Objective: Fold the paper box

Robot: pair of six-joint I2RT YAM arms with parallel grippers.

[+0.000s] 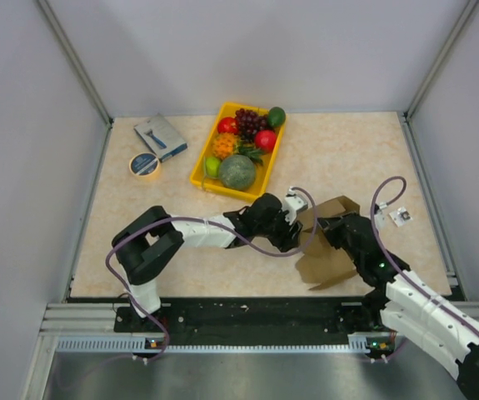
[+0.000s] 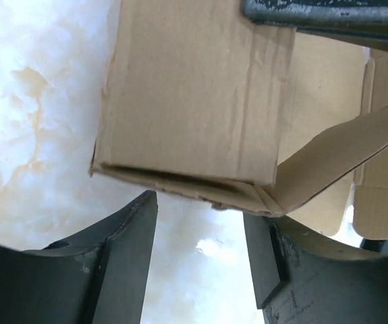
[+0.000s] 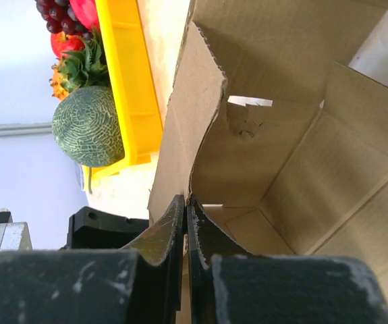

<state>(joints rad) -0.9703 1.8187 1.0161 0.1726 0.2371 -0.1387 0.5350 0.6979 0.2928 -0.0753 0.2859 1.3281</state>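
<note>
The paper box is a brown cardboard piece, partly folded up, standing at the centre right of the table. In the right wrist view its inside is open, with walls raised and a torn notch in one wall. My right gripper is shut on the edge of one upright wall; from above it sits over the box. My left gripper is open, its fingertips just short of the box's folded lower edge, with only table between them. From above, the left gripper is against the box's left side.
A yellow tray full of fruit stands behind the box, its melon close to the left arm. A tape roll and a blue-grey packet lie at the back left. A small white item lies right of the box.
</note>
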